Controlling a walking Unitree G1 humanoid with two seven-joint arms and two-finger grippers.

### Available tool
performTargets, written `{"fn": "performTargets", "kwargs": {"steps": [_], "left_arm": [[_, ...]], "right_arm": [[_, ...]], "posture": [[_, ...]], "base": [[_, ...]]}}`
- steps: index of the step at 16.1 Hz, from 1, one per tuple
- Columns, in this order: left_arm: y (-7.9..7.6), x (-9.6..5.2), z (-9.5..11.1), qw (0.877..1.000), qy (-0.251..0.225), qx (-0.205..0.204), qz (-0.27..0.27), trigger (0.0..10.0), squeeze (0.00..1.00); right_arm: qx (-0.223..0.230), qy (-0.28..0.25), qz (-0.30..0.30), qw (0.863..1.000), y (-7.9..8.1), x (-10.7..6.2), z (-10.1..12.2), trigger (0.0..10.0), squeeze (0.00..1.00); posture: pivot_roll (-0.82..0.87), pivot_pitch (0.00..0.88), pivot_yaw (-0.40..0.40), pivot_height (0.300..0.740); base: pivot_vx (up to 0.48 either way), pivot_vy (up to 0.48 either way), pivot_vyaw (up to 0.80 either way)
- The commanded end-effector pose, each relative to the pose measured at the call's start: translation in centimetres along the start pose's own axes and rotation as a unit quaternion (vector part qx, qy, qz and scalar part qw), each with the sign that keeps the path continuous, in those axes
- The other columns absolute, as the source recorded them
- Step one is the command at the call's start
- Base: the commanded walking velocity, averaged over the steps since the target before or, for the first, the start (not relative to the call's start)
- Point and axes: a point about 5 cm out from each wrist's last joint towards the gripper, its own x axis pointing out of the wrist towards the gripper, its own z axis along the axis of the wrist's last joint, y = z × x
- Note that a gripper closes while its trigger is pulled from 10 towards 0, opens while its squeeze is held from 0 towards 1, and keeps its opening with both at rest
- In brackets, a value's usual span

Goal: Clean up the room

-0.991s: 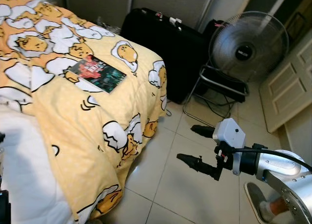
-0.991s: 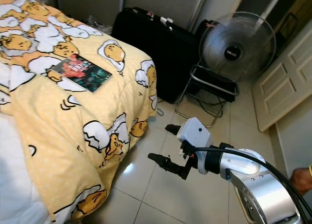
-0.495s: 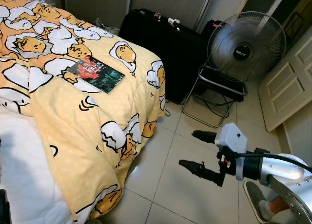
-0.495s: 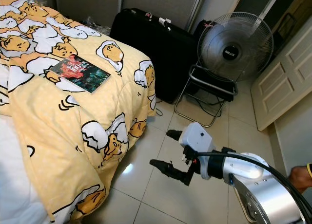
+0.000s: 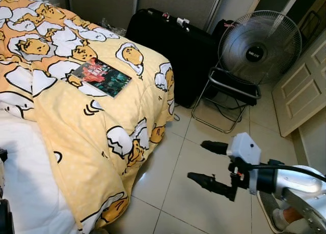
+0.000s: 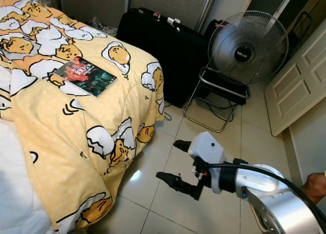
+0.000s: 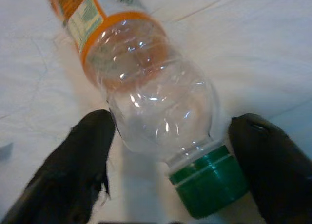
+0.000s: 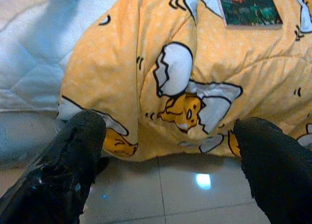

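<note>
My left gripper (image 7: 165, 156) is spread wide, and a clear plastic bottle (image 7: 146, 112) with a green cap (image 7: 209, 185) and orange label lies between my fingers (image 7: 73, 170) on a white sheet; I cannot tell whether they touch it. My right gripper (image 5: 208, 164) hangs over the tiled floor (image 5: 168, 188), wide open and holding nothing. Ahead of it drapes the yellow quilt (image 5: 86, 132), with a book (image 5: 101, 77) lying further up on it.

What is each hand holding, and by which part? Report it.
Right hand: open, nothing held. Left hand: fingers either side of a bottle near its neck; grip cannot be told.
</note>
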Motion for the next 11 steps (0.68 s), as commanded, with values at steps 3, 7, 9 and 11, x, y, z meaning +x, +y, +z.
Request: {"fn": "performTargets", "kwargs": {"steps": [3,7,9,11], "left_arm": [[-1.4,-0.2,-0.7,0.999,0.016,-0.003,-0.032,0.0,0.0],[-2.2,-0.4,-0.8,0.998,0.015,-0.013,-0.062,0.0,0.0],[-2.8,-0.5,-0.9,0.996,0.014,-0.009,-0.082,0.0,0.0],[-3.2,-0.6,-1.0,0.995,0.011,-0.007,-0.095,0.0,0.0]], "right_arm": [[0.0,0.001,-0.006,1.0,-0.1,-0.7,0.2,10.0,0.0],[0.002,0.0,-0.01,1.0,0.1,-0.4,0.1,10.0,0.0],[0.006,-0.007,-0.02,1.0,0.0,-0.2,0.0,10.0,0.0],[0.011,-0.016,-0.034,0.999,-0.1,0.0,-0.2,10.0,0.0]], "posture": [[-0.33,0.008,-0.167,0.74],[-0.33,0.0,-0.145,0.74],[-0.31,0.0,-0.118,0.74],[-0.29,0.0,-0.089,0.74]], "base": [[0.0,0.0,0.0],[0.0,0.0,0.0],[0.0,0.0,0.0],[0.0,0.0,0.0]]}}
